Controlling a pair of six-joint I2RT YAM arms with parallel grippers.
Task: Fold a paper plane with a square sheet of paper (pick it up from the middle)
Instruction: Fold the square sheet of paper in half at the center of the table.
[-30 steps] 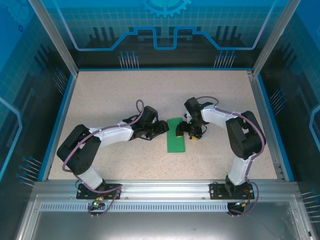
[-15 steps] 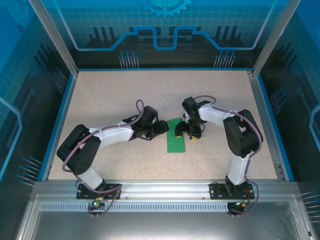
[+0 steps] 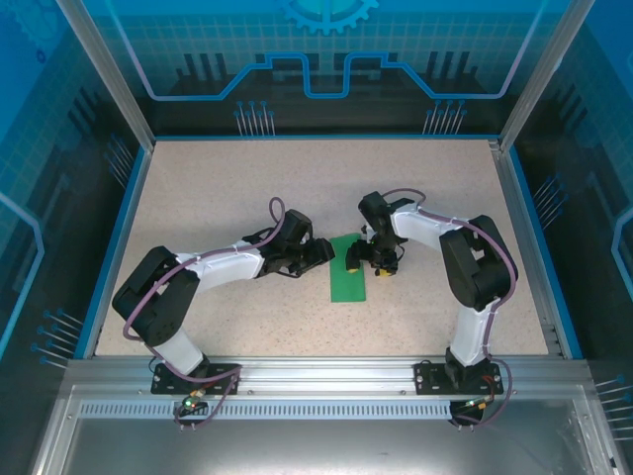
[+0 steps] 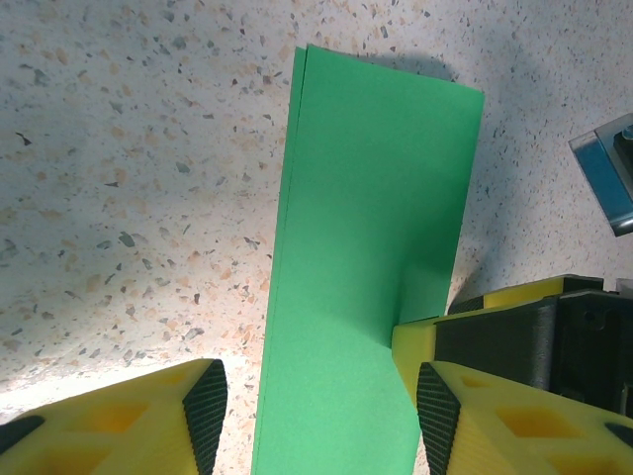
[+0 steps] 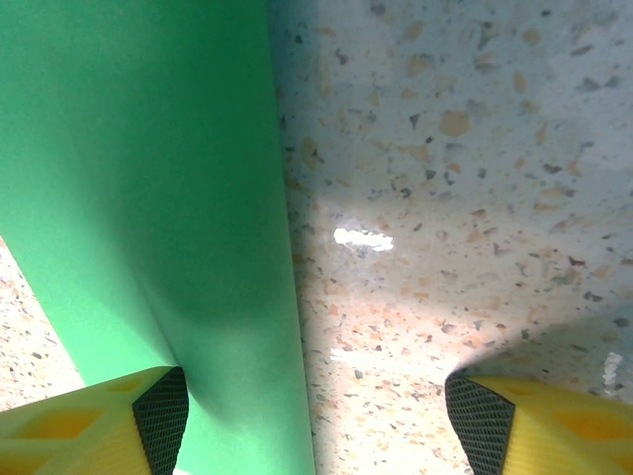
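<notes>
Top view: over the last second my right arm has kept the right tool [image 3: 367, 262] on the upper right edge of the square sheet of paper [image 3: 348, 275]. The left tool [image 3: 320, 252] has not moved and waits just beside the sheet's upper left edge. The sheet lies where it was, at the centre of the speckled surface [image 3: 198, 198]. I read this as the right side settling in to pin or catch that edge for the next crease. The plane is far from done.

Left wrist view: the left tool [image 4: 316, 416] stands wide apart at the bottom of the frame and grips nothing. The sheet [image 4: 376, 218] runs up between the jaws from the bottom centre to the upper middle. It is bright green, flat, and a narrow rectangle. 2 layers show along its left edge, so I judge it folded once in half. A yellow finger of the right tool touches its right edge at the lower right.

Right wrist view: the right tool [image 5: 316, 421] is also wide apart and holds nothing. Its lower left finger rests over the green, while its lower right one is over bare surface. The sheet [image 5: 129, 178] covers the left of the frame, smooth and unwrinkled.
</notes>
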